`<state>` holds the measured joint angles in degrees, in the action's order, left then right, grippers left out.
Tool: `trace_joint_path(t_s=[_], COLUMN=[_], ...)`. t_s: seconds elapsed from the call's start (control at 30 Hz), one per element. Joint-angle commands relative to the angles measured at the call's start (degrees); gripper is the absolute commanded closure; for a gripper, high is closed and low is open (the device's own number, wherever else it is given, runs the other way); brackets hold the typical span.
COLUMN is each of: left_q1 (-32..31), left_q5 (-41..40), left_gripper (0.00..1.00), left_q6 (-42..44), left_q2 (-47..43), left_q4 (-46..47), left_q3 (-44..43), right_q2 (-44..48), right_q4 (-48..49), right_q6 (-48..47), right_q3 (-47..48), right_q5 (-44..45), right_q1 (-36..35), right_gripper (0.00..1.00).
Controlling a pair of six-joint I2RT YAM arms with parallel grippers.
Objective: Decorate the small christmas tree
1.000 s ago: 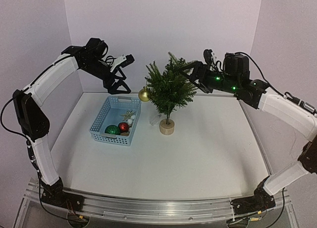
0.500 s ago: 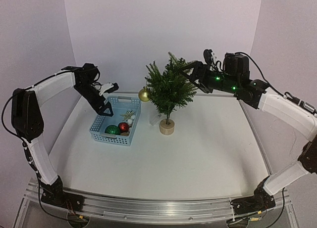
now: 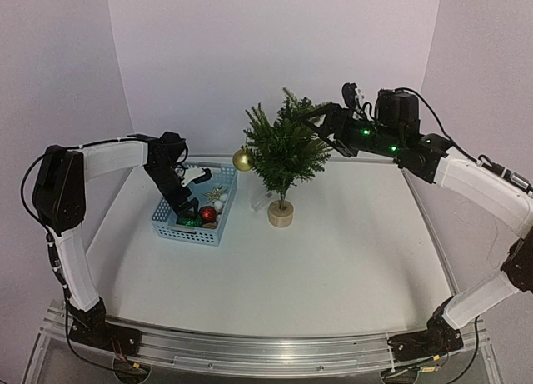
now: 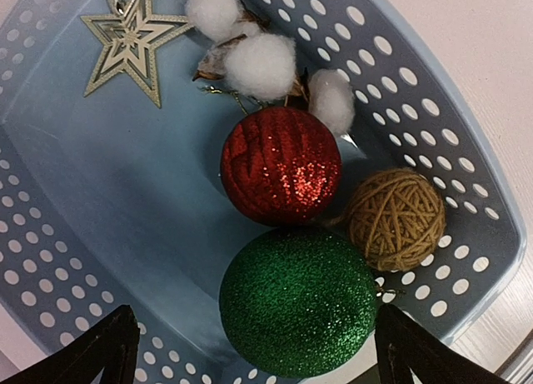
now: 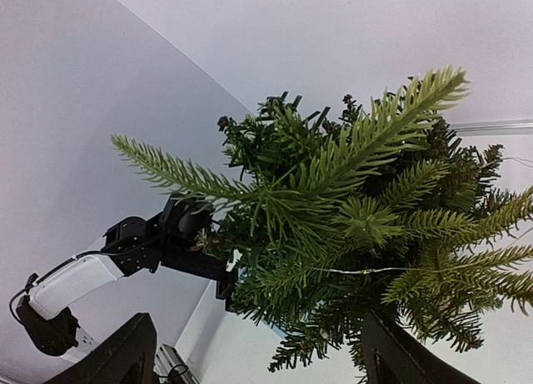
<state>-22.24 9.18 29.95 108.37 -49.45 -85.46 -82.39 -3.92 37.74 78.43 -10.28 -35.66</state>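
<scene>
My left gripper (image 4: pixel 260 361) hangs spread wide over the near end of the pale blue perforated plastic basket (image 4: pixel 420 97), grasping nothing. Directly below it lies a green glitter ball (image 4: pixel 297 301), touching a red glitter ball (image 4: pixel 281 165) and a tan twine ball (image 4: pixel 396 218). Beyond them lie white cotton puffs (image 4: pixel 260 65) and a flat gold star (image 4: pixel 133 42).

The small dark green artificial christmas tree (image 3: pixel 283 151) stands upright on its round pale wooden disc base (image 3: pixel 281 215) on the white surface (image 3: pixel 333 251), just right of the basket. A shiny gold ball (image 3: pixel 242 159) sits at the tips of its left branches. My right gripper (image 3: pixel 321 117) is released too, jaws apart at the tree's upper right branches; whether it touches them I cannot tell.
</scene>
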Motion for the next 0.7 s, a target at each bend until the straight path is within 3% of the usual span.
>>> trace_joint_path(t_s=[0.0,0.5,0.67], left_q1=[-0.61,-0.64,-0.61], left_q5=[0.23,3.53,3.65], left_gripper=[0.04,0.17,0.29], left_q6=[-1.04,-2.88,-2.82], left_q2=[1.66,5.4,5.71], left_q4=[-0.31,-5.08,-6.2], left_q3=[-0.01,-2.75,-4.89], right_q2=[1.44,2.14,1.97], right_q4=[1.73,1.72,1.81], right_q6=[0.01,0.09,0.08], right_q3=[-0.01,-0.92,-0.61], right_q5=[0.47,0.84,0.77], right_q1=[0.22,0.21,0.26], right_gripper=[0.15,0.15,0.15])
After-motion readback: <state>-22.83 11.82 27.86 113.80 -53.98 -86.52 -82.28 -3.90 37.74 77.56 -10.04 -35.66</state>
